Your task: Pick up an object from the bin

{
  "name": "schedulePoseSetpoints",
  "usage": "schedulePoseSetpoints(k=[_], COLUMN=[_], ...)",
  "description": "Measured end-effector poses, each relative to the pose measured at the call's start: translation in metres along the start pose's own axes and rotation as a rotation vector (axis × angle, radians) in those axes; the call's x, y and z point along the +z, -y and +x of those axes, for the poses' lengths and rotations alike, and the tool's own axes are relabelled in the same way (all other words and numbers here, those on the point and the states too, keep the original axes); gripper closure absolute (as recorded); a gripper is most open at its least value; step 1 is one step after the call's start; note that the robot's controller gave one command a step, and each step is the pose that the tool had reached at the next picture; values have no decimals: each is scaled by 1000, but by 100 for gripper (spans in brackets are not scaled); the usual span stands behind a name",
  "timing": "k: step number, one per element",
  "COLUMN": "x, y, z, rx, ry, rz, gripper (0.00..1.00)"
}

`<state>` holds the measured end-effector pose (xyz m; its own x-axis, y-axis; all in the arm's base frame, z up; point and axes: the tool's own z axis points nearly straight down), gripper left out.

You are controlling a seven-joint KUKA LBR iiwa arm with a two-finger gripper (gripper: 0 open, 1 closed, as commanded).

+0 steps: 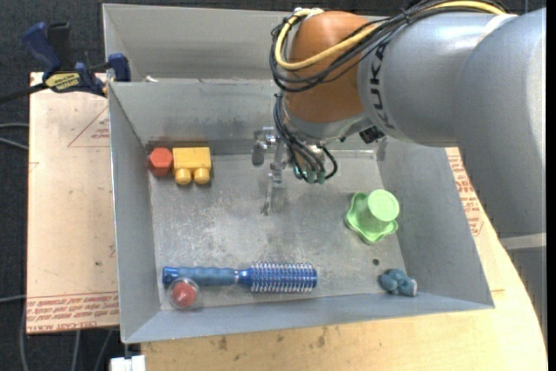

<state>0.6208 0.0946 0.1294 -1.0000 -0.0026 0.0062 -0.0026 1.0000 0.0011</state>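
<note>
We see the claw (273, 189) hanging over a bare patch of floor near the middle of the grey bin (130, 187), a little toward the far wall. We cannot tell whether it is open or closed.

There is a green cup-like piece (373, 215), lying to the right of the claw and slightly nearer to us, apart from it. To the left of the claw, by the far-left corner, sits a yellow block (192, 165) with a red block (160, 161) touching its left side.

Along the near wall we find a blue hairbrush (252, 277) lying lengthwise, with a small red ball (183, 294) just beside its handle. A small blue lump (397, 281) rests in the near-right corner.
</note>
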Motion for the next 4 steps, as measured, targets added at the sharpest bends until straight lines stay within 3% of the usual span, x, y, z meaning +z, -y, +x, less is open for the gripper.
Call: schedulePoseSetpoints(k=[1,2,3,4], x=[-7,63,60,-53], y=[-68,-41,-41,-52], z=[61,130,127,122], rx=[-95,-160,-160,-132], ry=[3,2,6,14], rz=[-2,0,0,-2], gripper=[0,0,100,100])
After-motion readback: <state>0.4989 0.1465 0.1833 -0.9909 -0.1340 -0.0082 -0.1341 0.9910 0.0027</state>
